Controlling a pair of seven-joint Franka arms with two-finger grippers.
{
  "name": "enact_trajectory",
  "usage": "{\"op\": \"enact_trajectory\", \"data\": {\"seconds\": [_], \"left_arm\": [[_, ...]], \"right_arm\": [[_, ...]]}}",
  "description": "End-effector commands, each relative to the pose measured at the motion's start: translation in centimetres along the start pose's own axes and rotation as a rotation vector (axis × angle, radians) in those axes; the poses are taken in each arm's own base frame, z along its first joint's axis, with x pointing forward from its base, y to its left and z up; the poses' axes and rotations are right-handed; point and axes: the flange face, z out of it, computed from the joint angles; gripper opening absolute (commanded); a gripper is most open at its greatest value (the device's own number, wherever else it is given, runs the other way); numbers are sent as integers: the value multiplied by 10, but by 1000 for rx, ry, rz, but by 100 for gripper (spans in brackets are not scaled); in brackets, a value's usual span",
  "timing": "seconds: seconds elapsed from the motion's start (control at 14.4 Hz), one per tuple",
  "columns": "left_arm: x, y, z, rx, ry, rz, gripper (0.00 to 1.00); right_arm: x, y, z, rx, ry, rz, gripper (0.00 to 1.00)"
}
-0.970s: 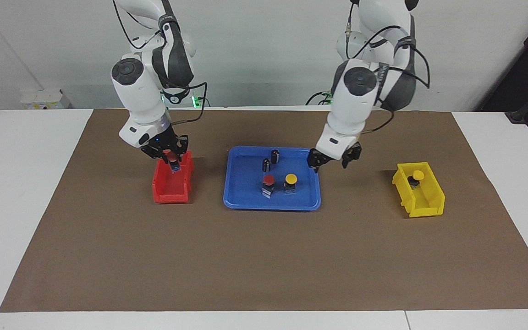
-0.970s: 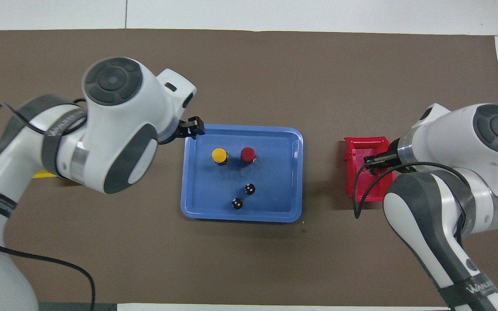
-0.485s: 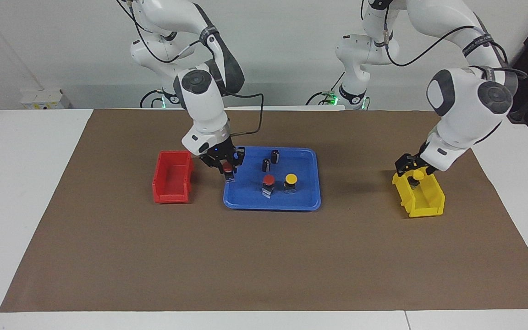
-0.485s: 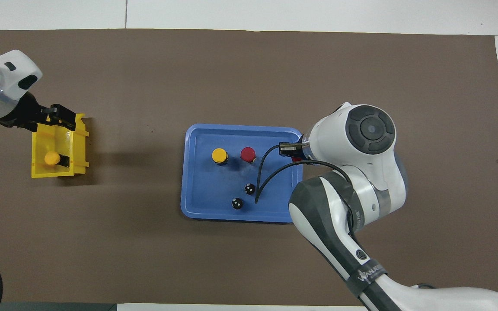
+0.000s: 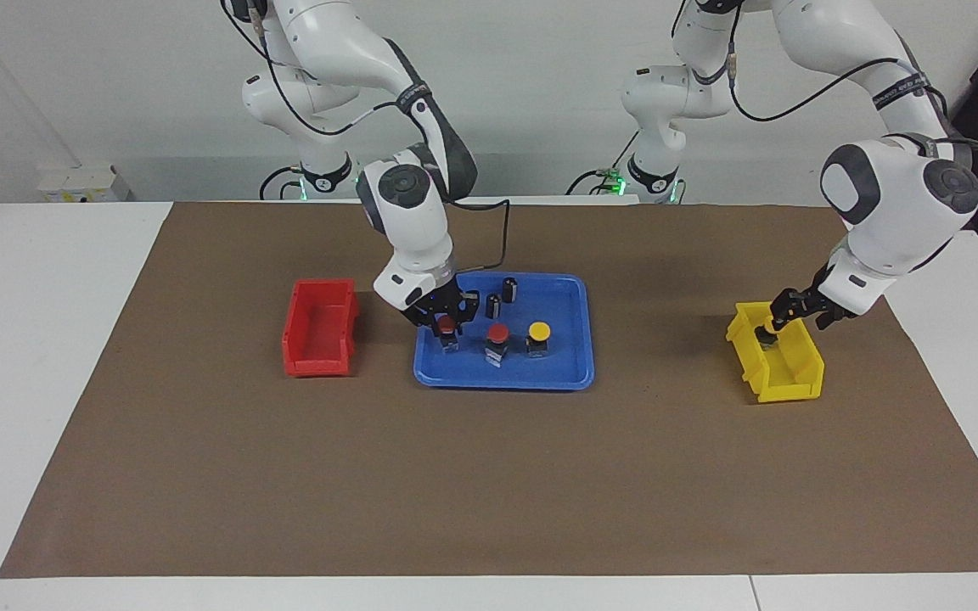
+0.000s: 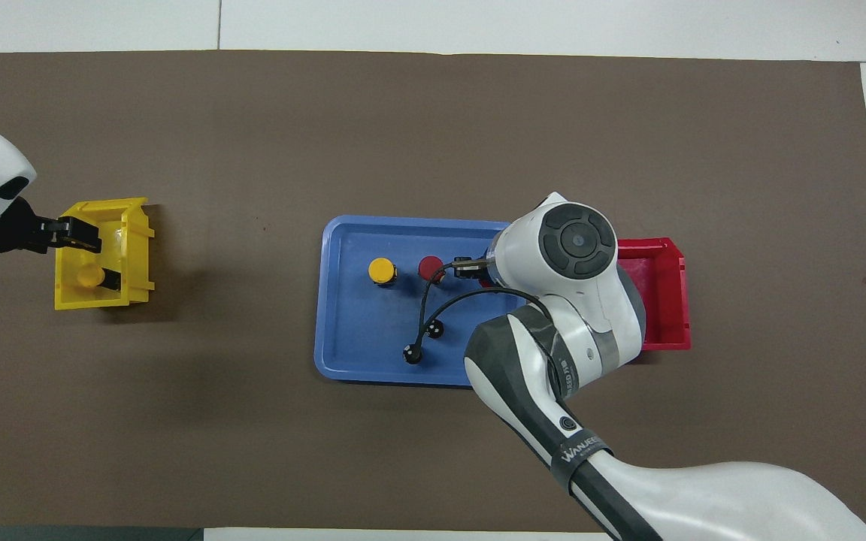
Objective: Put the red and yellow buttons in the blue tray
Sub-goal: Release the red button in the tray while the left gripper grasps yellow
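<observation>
The blue tray (image 5: 502,380) (image 6: 343,300) holds one red button (image 5: 498,333) (image 6: 430,267) and one yellow button (image 5: 539,329) (image 6: 381,270), both upright. My right gripper (image 5: 446,327) is shut on a second red button (image 5: 447,323) and holds it low inside the tray, beside the first red button, toward the right arm's end. In the overhead view the arm hides this button. A second yellow button (image 6: 89,276) lies on its side in the yellow bin (image 5: 782,373) (image 6: 132,255). My left gripper (image 5: 803,310) (image 6: 76,234) is open just above that bin's rim, close to the button.
Two dark capless cylinders (image 5: 493,305) (image 5: 509,288) stand in the tray nearer the robots. The red bin (image 5: 319,327) (image 6: 655,300) is empty, beside the tray toward the right arm's end. Brown mat covers the table.
My right gripper carried the red button from over the red bin into the tray and lower. My left gripper moved from the tray over to the yellow bin, staying open.
</observation>
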Motion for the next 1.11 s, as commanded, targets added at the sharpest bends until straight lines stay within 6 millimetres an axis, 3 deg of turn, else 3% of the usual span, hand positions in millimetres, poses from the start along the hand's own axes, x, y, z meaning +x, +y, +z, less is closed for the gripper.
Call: {"op": "enact_trajectory", "data": {"seconds": [0.0, 0.07, 0.14, 0.35, 0.55, 0.76, 0.97, 1.04], "left_arm": [[-26, -3, 6, -14, 32, 18, 82], [-31, -2, 11, -13, 37, 18, 82], [-34, -3, 17, -12, 44, 16, 82], [-40, -3, 29, -12, 53, 13, 81], [-39, -9, 31, -9, 61, 3, 78], [-40, -12, 38, -6, 71, -3, 74], [-43, -12, 45, -4, 76, -3, 74], [-43, -12, 45, -6, 76, -4, 74]], "right_arm": [[0, -3, 10, 1, -6, 21, 58], [3, 1, 8, -5, -14, 28, 82], [8, 9, 1, -18, -20, 32, 100], [44, 50, -72, -71, -35, 78, 100], [63, 85, -145, -104, -26, 126, 100], [50, 130, -204, -109, -39, 135, 100], [27, 200, -266, -111, -63, 124, 100], [21, 218, -278, -110, -77, 114, 100]]}}
